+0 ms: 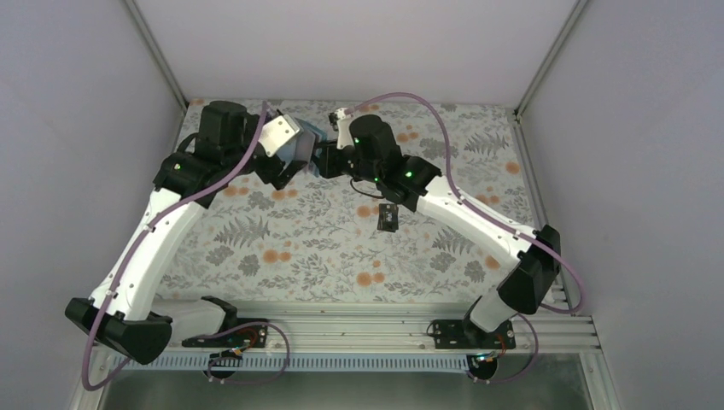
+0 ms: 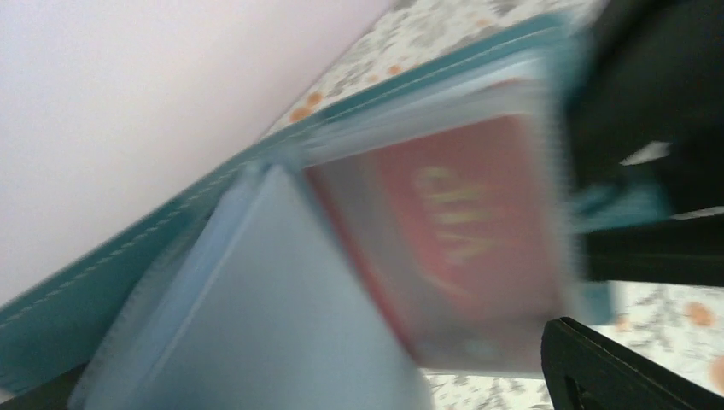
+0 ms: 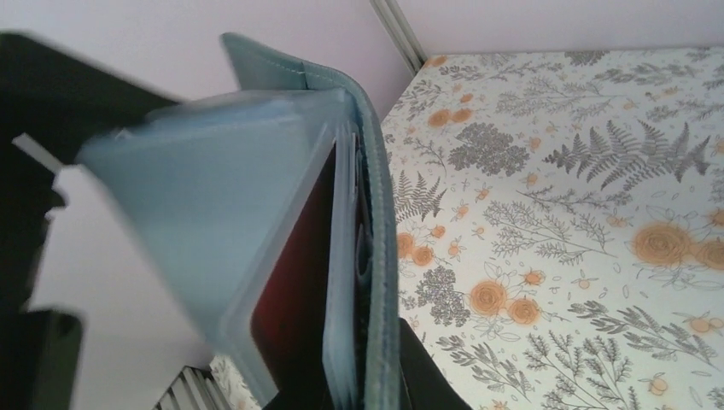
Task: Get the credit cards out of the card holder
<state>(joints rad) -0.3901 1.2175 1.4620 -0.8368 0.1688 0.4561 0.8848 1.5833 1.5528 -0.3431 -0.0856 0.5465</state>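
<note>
While held up at the far middle, spread open between two grippers

Teal outside with pale stitching along the edge, lighter blue on the pocketed inner leaves: the card holder point(image 1: 303, 152), larger than any card, smeared by blur in both wrist views. Up off the flowered cloth point(image 1: 478, 171) at the far middle of the scene, just between the two wrists, leaves fanned apart rather than folded flat.

Tucked in one clear pocket, beside a loose blue leaf: the red card point(image 2: 461, 231), yellow lettering across its face, too blurred to read. Flat on the cloth, nearer and to the right of the holder, well apart from it: the black card point(image 1: 388, 216), pale marks on top.

At the holder's right edge, the right gripper point(image 1: 329, 160), pinched together on the teal cover. At its left side, the left gripper point(image 1: 293, 164), spread wide, fingers flanking the blue leaves; cannot tell whether either pad touches them.
</note>
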